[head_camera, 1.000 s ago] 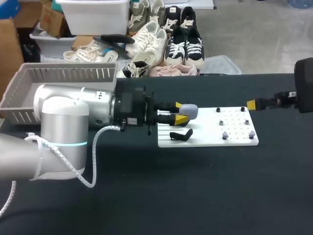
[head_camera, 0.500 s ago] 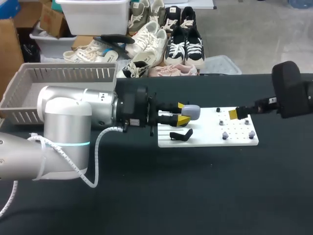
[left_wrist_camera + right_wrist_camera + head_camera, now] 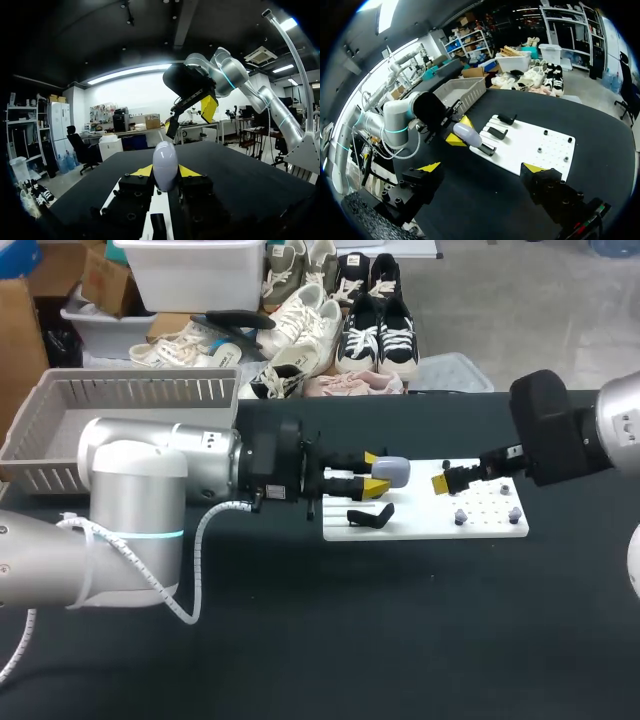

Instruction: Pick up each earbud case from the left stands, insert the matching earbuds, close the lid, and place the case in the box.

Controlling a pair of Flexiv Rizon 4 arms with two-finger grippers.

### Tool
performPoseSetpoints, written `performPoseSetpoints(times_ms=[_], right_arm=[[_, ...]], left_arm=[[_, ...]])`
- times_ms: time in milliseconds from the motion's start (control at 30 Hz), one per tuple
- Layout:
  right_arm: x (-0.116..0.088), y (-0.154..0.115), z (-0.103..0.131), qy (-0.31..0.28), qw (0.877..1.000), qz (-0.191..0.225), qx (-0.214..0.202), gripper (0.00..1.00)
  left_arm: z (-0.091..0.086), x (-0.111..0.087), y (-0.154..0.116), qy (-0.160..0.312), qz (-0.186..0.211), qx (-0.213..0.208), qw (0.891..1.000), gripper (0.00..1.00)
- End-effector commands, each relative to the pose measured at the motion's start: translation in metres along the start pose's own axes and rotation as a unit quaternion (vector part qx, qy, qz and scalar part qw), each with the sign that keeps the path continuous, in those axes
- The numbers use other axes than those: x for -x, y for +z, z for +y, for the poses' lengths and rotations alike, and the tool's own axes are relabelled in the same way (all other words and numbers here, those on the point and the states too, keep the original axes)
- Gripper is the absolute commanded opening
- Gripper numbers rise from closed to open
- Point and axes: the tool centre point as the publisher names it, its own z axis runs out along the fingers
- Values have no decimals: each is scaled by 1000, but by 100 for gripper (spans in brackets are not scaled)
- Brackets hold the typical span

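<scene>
1. A grey slatted basket sits at the far left of the black worktop.
2. The left end effector is clenched on a pale grey earbud case. Its yellow tips press the case from both sides, over the left end of a white board.
3. A black stand rests on the board near the case.
4. The right end effector hovers over the middle of the board, released, with its fingers spread wide.
</scene>
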Motion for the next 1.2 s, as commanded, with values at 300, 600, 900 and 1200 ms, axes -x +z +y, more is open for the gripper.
performPoseSetpoints(times_ms=[300, 600, 900, 1200], right_arm=[[5, 16, 13, 2, 1000, 9, 0, 100], [9, 32, 12, 0, 1000, 20, 3, 100], [14, 45, 10, 6, 1000, 27, -1, 100], [16, 53, 6, 10, 999, 38, -9, 100]], left_arm=[[2, -2, 1, 0, -2, -1, 1000, 0], [2, -2, 1, 0, -2, -1, 1000, 0], [2, -2, 1, 0, -2, -1, 1000, 0], [2, -2, 1, 0, -2, -1, 1000, 0]])
